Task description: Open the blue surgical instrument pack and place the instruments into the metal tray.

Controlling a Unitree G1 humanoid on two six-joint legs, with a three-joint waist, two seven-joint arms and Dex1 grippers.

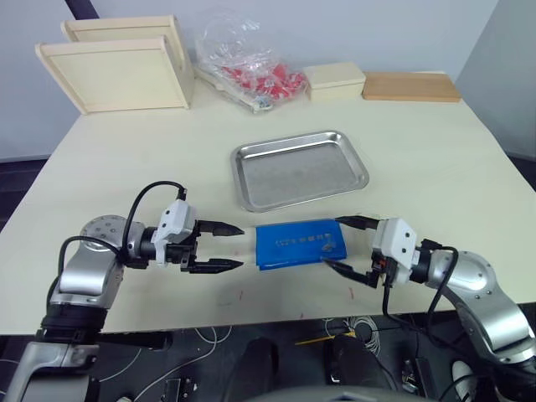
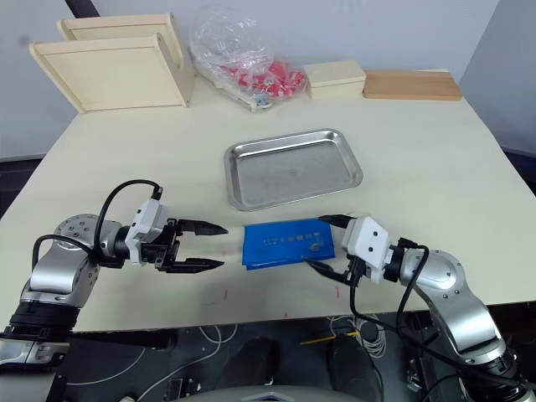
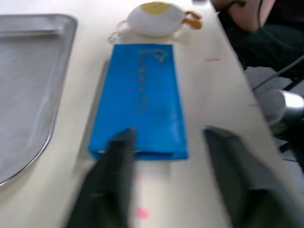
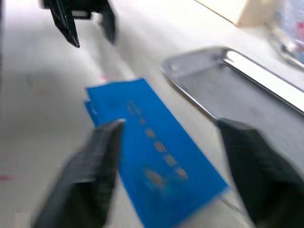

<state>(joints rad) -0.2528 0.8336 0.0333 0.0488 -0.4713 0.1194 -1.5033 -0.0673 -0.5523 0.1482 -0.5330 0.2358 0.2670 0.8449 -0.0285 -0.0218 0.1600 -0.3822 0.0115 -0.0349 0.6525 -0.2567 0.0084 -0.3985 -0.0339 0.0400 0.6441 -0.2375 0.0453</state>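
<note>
The blue surgical instrument pack [image 1: 300,243] lies flat and closed on the table near the front edge. Just beyond it sits the metal tray [image 1: 299,170], bare inside. My left gripper [image 1: 239,247] is open just left of the pack, its fingers pointing at the pack's left end. My right gripper [image 1: 334,243] is open at the pack's right end, one finger on either side of that edge. In the left wrist view the pack [image 3: 142,99] stretches away from my fingers beside the tray [image 3: 28,85]. The instruments are hidden.
Two pale wooden framed trays [image 1: 117,71] stand at the back left. A clear plastic bag of red items [image 1: 247,67], a cream box [image 1: 333,81] and a wooden board [image 1: 410,86] line the back edge. The table's front edge runs close behind both grippers.
</note>
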